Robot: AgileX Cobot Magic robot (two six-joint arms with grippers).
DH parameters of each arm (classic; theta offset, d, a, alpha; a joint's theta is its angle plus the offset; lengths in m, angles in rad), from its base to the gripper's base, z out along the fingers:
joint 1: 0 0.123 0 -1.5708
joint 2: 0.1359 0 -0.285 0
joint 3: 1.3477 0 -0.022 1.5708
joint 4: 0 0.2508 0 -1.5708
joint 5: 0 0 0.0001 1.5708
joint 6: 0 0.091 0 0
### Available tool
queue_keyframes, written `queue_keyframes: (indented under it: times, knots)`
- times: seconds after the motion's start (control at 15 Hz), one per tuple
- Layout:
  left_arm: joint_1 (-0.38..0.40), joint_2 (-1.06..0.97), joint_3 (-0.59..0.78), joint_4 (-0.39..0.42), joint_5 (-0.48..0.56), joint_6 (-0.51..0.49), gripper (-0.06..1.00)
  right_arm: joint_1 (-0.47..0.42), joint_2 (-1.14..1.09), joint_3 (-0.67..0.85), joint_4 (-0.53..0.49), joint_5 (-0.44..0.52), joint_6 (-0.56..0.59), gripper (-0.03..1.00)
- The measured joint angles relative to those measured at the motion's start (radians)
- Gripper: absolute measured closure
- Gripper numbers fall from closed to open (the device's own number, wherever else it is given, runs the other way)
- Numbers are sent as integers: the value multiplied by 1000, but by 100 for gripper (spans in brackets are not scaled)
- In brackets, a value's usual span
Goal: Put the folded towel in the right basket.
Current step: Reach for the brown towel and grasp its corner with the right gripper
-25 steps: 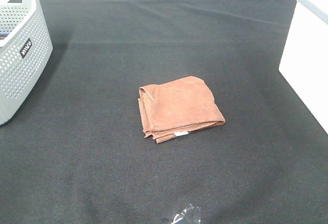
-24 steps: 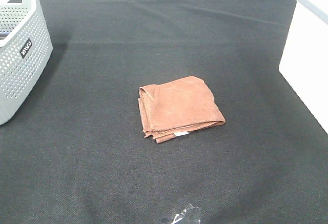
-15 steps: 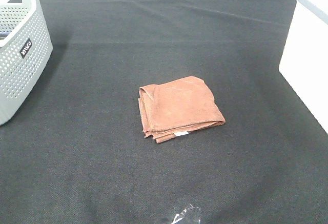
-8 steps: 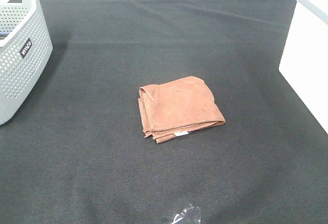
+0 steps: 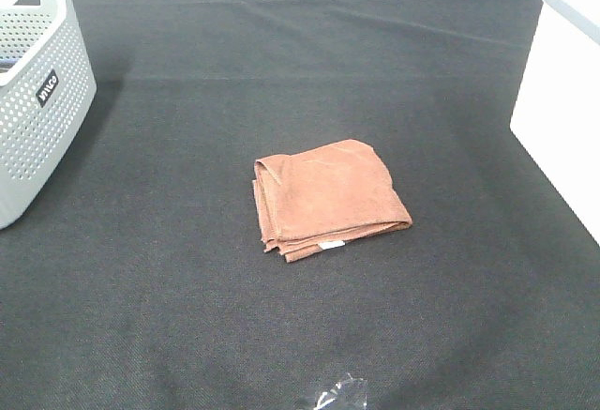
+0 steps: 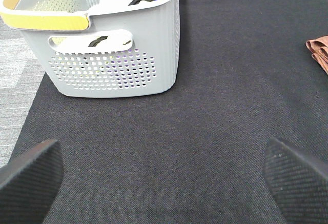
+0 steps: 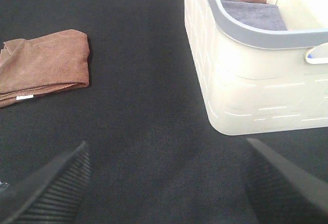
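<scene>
A folded brown towel (image 5: 327, 196) lies flat in the middle of the black table; it also shows in the right wrist view (image 7: 43, 65), and its edge shows in the left wrist view (image 6: 320, 52). The white right basket (image 5: 562, 100) stands at the table's right edge; in the right wrist view (image 7: 246, 90) it holds a grey-blue cloth (image 7: 253, 14). My left gripper (image 6: 164, 180) is open and empty, far left of the towel. My right gripper (image 7: 164, 183) is open and empty, between towel and basket. Neither arm shows in the exterior view.
A grey perforated basket (image 5: 37, 91) stands at the back left; in the left wrist view (image 6: 102, 39) it holds a blue cloth and dark items. A scrap of clear plastic (image 5: 337, 393) lies near the table's front edge.
</scene>
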Motion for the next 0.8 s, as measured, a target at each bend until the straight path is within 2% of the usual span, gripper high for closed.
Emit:
queue_keyframes:
  times: [0.8]
  knots:
    - [0,0,0,0,0,0,-5,0,0,0,0,0,0,18]
